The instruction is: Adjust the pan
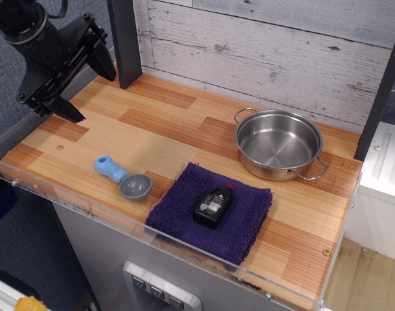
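The wooden counter (pixel 152 129) stretches wide. Far left, the black gripper (pixel 87 87) hangs with its fingers spread open, gripping nothing, its arm cut off by the frame. Near centre lies a purple cloth (pixel 178 210). Far right sits the pan (pixel 278 144): round, shiny steel, upright, two wire loop handles. The black bottle's (pixel 214 206) label is unreadable.
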Available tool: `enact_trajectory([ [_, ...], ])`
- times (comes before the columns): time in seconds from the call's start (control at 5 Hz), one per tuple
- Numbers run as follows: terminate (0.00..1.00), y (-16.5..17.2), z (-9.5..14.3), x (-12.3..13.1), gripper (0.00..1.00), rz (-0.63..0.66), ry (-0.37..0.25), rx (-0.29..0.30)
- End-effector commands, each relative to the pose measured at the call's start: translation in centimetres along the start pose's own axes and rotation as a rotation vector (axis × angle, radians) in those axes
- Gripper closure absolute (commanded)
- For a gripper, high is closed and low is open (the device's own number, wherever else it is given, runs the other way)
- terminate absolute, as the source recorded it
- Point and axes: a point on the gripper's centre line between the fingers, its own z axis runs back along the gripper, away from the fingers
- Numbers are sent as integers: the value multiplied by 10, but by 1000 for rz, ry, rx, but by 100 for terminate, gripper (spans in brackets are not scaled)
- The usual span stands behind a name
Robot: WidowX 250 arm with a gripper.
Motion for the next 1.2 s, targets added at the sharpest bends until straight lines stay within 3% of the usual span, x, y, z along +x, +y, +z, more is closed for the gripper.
enact_trajectory([
  [0.0, 0, 0, 0, 0, 0, 0, 0, 0],
  [0.4, 0, -13, -7, -39, 0, -42, 65, -2],
  [1.0, 0, -48, -31, -96, 0, -356, 162, 16],
])
